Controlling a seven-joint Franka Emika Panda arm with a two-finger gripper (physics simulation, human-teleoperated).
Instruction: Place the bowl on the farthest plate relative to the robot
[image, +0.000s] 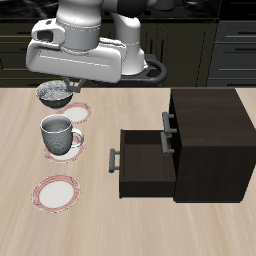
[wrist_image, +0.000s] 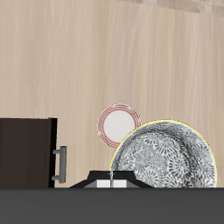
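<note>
My gripper (image: 60, 87) is shut on the rim of the speckled bowl (image: 52, 95) and holds it above the table near its back, beside the plate nearest the robot (image: 78, 113). The farthest plate (image: 57, 192), white with a pinkish-red rim, lies bare well back from the table's front edge. In the wrist view the bowl (wrist_image: 166, 159) hangs from my gripper (wrist_image: 112, 178), and one bare plate (wrist_image: 118, 125) shows beyond it; I cannot tell which plate it is.
A grey-white mug (image: 58, 131) stands on the middle plate (image: 66, 152), between the bowl and the farthest plate. A dark cabinet (image: 205, 140) with an open drawer (image: 145, 160) stands beside the plates; it also shows in the wrist view (wrist_image: 26, 153).
</note>
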